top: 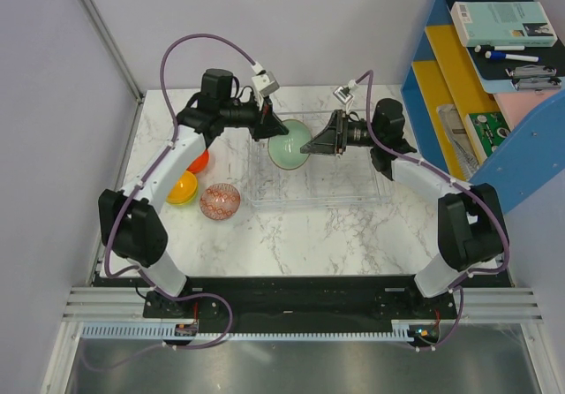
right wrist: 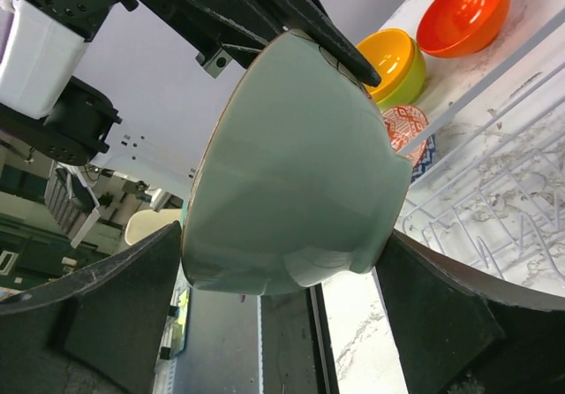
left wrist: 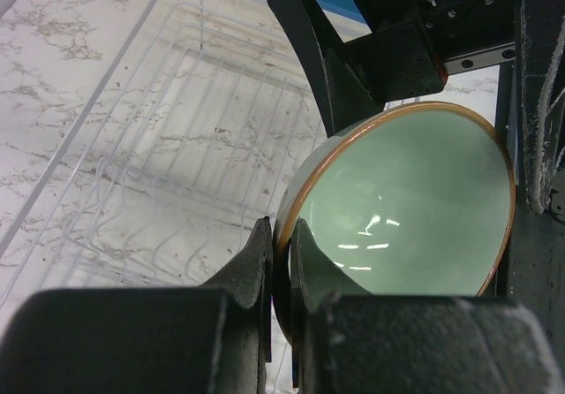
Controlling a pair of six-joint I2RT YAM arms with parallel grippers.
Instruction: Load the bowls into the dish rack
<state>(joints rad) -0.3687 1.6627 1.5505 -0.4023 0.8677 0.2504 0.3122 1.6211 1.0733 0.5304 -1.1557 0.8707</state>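
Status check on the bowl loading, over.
Left gripper shut on grey-green bowl rim, over dish rack. Right gripper straddles bowl, grip unclear. Rack beneath empty.

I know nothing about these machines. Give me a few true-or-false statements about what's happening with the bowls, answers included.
1. The left gripper pinches the rim of the pale grey-green round bowl. True.
2. The right gripper is shut tight on that bowl. False: its jaws stand open on either side of it.
3. The red-patterned bowl lies inside the clear plastic dish rack. False: it sits on the marble table, left of the rack.
4. The red-orange bowl is outside the rack. True.
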